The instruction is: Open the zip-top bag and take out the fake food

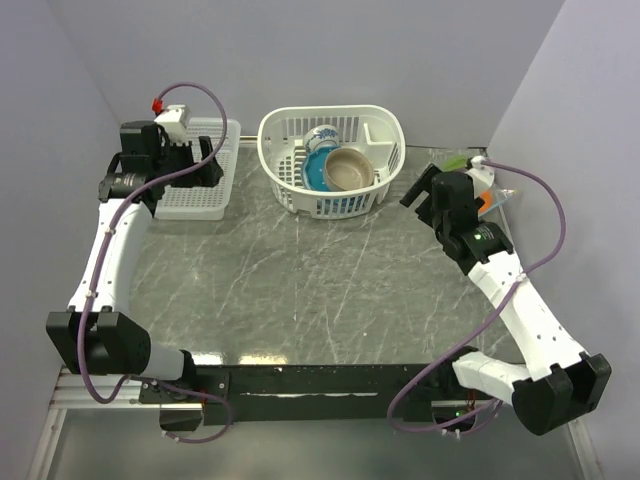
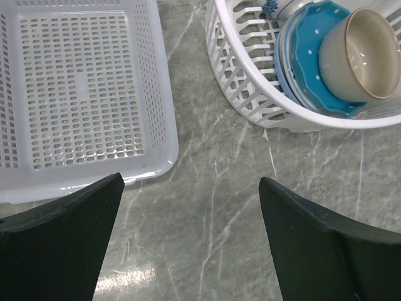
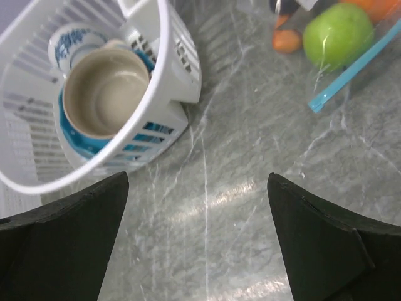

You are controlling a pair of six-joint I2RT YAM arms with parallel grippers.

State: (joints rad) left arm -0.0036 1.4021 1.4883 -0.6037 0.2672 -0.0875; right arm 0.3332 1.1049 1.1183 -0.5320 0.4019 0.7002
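The zip-top bag lies on the grey marble table at the far right, with its teal-blue zip strip facing my right gripper. Inside it I see a green round fruit, a small orange piece and part of an orange ball. In the top view the bag is mostly hidden behind my right arm. My right gripper is open and empty above bare table, left of the bag. My left gripper is open and empty by the mesh tray's near corner.
A white flat mesh tray lies at the back left. A white slatted basket at the back middle holds a blue bowl, a tan bowl and a blue-patterned cup. Grey walls enclose the table.
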